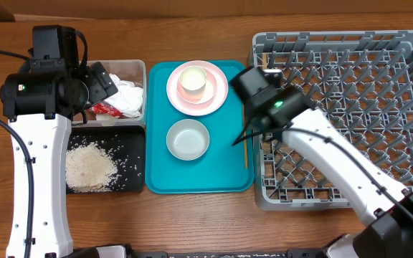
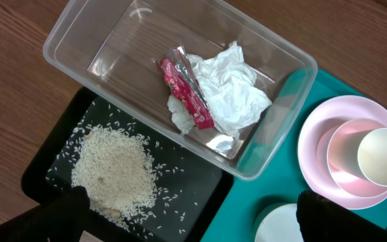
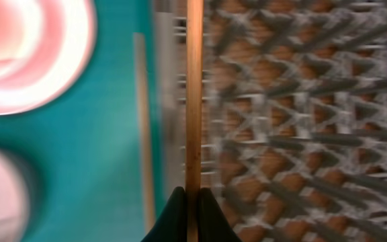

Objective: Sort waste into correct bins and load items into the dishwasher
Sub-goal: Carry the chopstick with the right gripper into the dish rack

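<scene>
One wooden chopstick [image 3: 193,101] is clamped between the fingers of your right gripper [image 3: 189,196]. The jaws are pressed tight on its near end and the stick runs straight out ahead of them. It lies along the line where the teal tray [image 3: 106,154] meets the near wall of the grey dish rack [image 3: 301,134], though the wrist view is too blurred to show how high it sits above them. Just to its left a second chopstick [image 3: 140,121] lies flat on the teal tray, parallel to the held one and apart from it.

The step in hand looks like loading the chopsticks. Your next move would be to carry the held stick sideways over the rack wall and lay it across the pegs, so it doesn't slip through the grid. After that, go back for the one on the tray.

Further out on the teal tray, the pink plate [image 1: 217,97] carries a stacked white cup [image 1: 192,80], and a whitish bowl [image 1: 188,139] sits nearer you.

Your left gripper [image 2: 193,222] hangs spread wide and holds nothing, above the bins. The tissue [image 2: 230,87] and red wrapper [image 2: 187,91] lie in the clear tub [image 2: 72,40], and the rice [image 2: 116,168] is heaped in the black tray [image 2: 193,181].
</scene>
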`<state>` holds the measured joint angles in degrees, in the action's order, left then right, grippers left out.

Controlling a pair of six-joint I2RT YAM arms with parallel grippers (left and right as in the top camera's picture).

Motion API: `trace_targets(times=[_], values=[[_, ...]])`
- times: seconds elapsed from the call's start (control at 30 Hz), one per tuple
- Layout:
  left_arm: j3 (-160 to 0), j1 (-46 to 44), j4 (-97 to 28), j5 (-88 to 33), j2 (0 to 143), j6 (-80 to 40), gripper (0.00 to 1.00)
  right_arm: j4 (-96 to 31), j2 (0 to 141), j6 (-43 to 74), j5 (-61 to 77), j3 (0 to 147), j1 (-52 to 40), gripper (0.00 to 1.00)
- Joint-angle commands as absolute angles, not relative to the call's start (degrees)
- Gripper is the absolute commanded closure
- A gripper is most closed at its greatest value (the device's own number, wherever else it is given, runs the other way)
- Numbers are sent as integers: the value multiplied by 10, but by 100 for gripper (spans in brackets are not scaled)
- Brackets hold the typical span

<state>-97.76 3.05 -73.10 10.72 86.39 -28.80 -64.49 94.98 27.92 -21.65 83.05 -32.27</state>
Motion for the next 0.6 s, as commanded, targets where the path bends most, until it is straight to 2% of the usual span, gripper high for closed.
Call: trace_targets(times=[0.0,0.23,0.57], values=[[-980,32,-731,107,866,-289,0,-667,939,220,-237,841,-277,96],[-980,32,-731,107,866,-289,0,-669,940,159,-150,823,-206,96],[-980,32,-731,107,866,-289,0,-622,940,147,-143,764,-183,96]])
